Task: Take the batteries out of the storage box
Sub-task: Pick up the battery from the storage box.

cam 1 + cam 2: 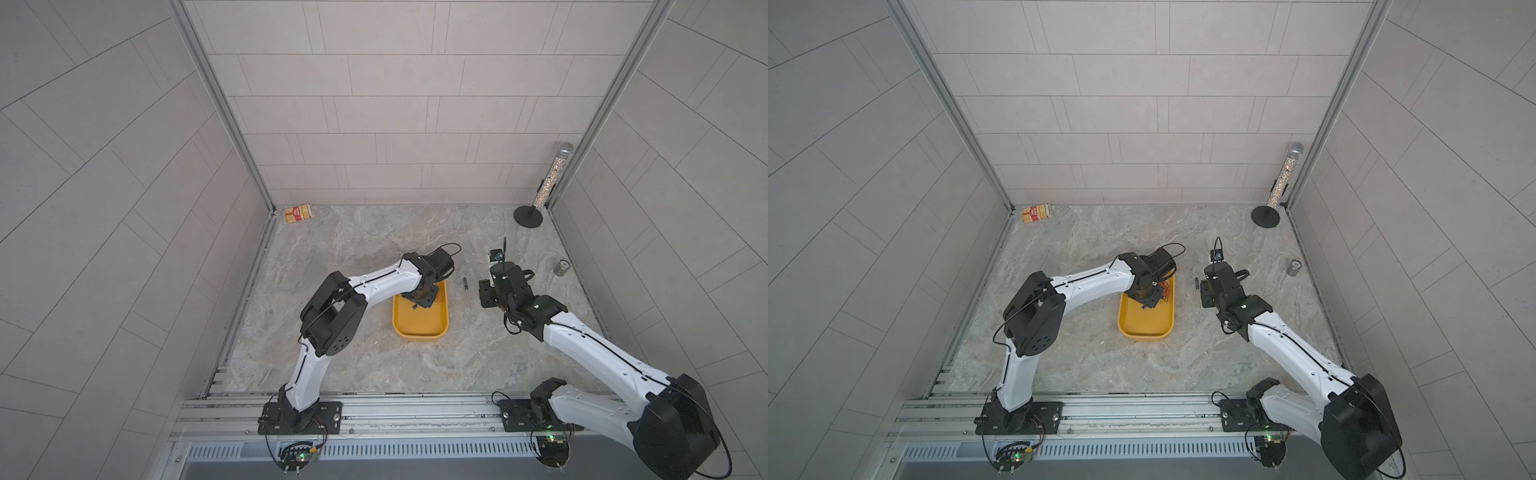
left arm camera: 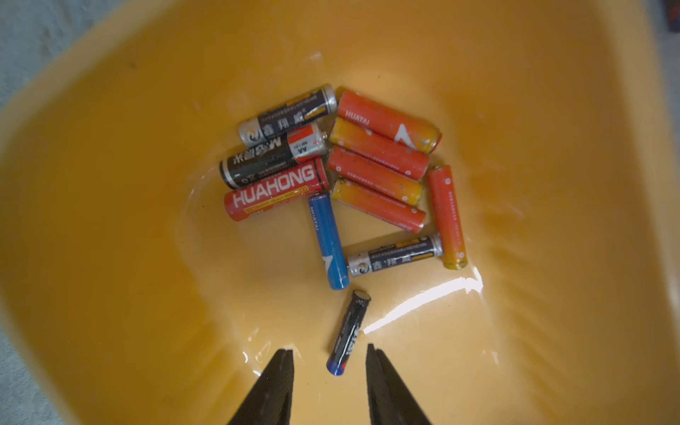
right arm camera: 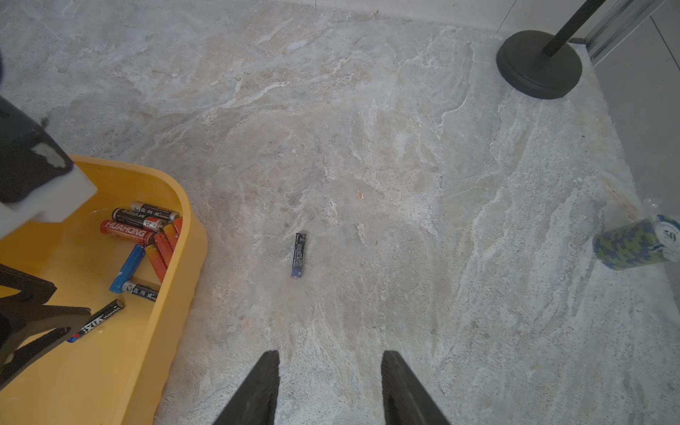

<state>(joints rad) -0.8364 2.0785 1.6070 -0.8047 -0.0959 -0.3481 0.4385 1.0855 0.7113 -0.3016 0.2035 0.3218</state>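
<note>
The near end of the storage box (image 1: pixel 419 334) holds nothing. The left gripper (image 2: pixel 327 349) reaches down into the box's middle with its jaws a moderate way apart and nothing clamped. A slim black battery (image 2: pixel 347 331) lies on the yellow floor, its near end between the two fingertips and its length running away from them. Whether a fingertip touches it I cannot tell. Just beyond it, at the far end of the box, lie the other batteries (image 2: pixel 368 176). There are ten of them: orange-red ones side by side, three black ones and a blue battery (image 2: pixel 328 243).

To the right of the box, the right gripper (image 3: pixel 331 353) hangs over bare desk (image 3: pixel 404 147), its jaws wide and holding nothing. A little ahead of it one black battery (image 3: pixel 299 254) lies on the desk, between it and the box.

So the emptying looks barely begun: one battery is out and eleven are in the box. The step in hand seems to be picking the slim black one. It already lies in line with the jaws. The left gripper likely needs to go a little farther along it and down, close across its thin body, lift clear of the box wall and set it on the desk. It is round and may roll as the jaws close.

Farther off, a small carton (image 1: pixel 298 213) lies in the far left corner and a black stand (image 1: pixel 528 217) rises in the far right.
</note>
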